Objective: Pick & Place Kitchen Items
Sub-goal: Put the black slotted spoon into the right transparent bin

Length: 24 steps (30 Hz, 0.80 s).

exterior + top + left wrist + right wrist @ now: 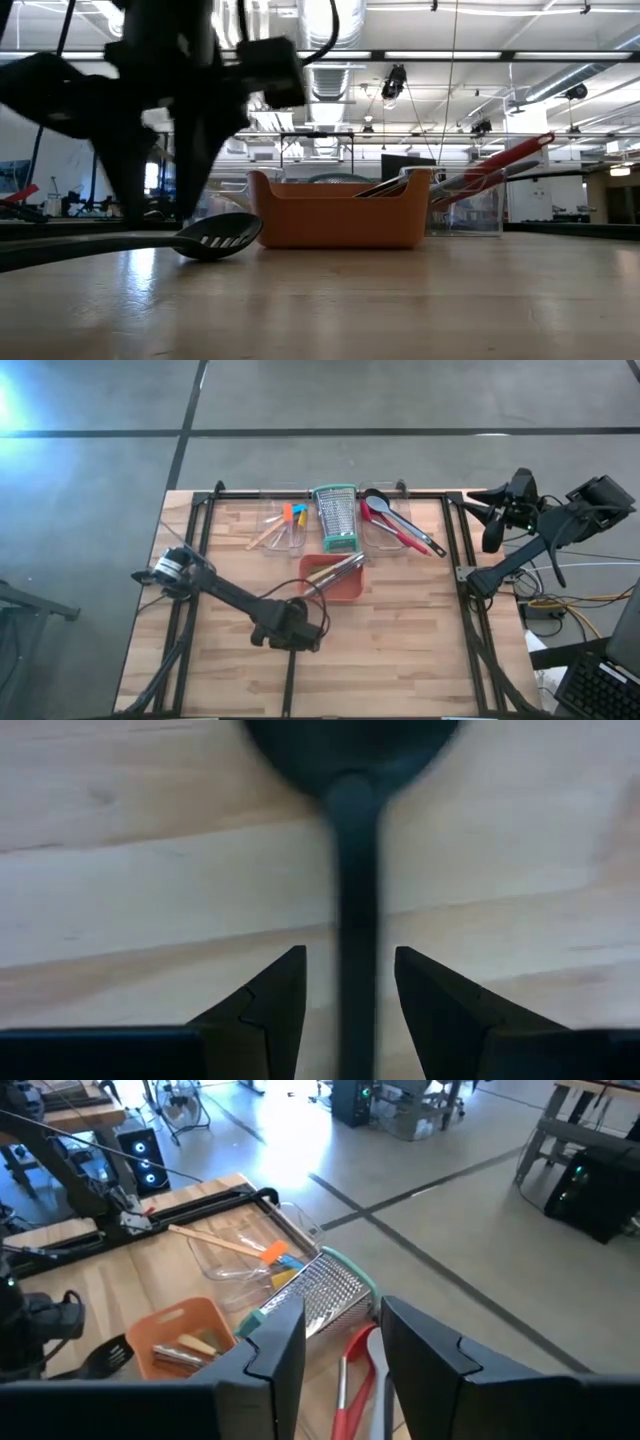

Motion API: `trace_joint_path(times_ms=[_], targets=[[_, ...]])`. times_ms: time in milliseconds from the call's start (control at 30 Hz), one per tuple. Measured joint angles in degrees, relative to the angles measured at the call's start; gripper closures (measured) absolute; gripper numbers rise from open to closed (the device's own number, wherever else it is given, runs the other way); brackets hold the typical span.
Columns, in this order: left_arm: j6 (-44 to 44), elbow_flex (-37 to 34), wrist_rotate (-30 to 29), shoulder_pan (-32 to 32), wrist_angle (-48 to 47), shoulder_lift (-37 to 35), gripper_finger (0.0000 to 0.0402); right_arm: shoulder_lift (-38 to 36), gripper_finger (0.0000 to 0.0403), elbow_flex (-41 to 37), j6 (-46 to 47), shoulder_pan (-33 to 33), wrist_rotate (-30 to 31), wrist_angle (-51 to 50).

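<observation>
Left wrist view: my left jaws [347, 1010] straddle the handle of a black slotted spoon [352, 840]. A finger stands on each side of the handle, with a sliver of table visible in the gaps, so I cannot tell whether they are pinching it or only bracketing it. The spoon's head points away from my wrist and lies flat on the wooden table [120, 870].

Using the orange tray [334, 580] as my landmark: my left jaws [300, 635] sit low on the table just on the near side of it, toward its left corner. From table height the black slotted spoon [215, 235] rests on the wood just beside the orange tray [340, 212], apart from its wall.

Inside the tray lie a couple of slim utensils [338, 570] with pale and metal handles. Behind the tray stands the steel grater [336, 518]. Left of the grater is a clear bin [278, 530] with orange- and blue-tipped tools; right of it, a second bin holds a red spoon [395, 525], a dark spoon and a pale grey one.

My right jaws [492, 525] hang well off to the right of the tray, past the table's edge, parted with nothing between them [340, 1370].
</observation>
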Motion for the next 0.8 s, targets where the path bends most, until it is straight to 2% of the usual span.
trace_joint_path(times_ms=[67,333,533,733,800], targets=[[-0.74,-1.54,0.21,-0.41,0.89,0.08,0.0243,-0.3,0.028,-0.06,-0.42,0.0,0.0,-0.01],[-2.83,-8.53,-0.57,-0.77,16.09,1.22,0.0245,-1.27,0.0269,-0.22,-0.81,0.0,0.04,0.01],[-1.9,-8.52,-0.05,-0.76,11.95,3.56,0.0261,-1.69,0.0268,-0.7,-0.81,-0.04,0.1,-0.01],[1.37,-8.72,-0.75,-0.81,8.77,5.54,0.0328,-1.77,0.028,-2.2,-0.81,-0.02,0.15,0.04],[2.47,-8.76,-1.14,-1.05,8.66,5.38,0.0328,-1.9,0.0284,-3.05,-0.74,-0.02,0.14,0.04]])
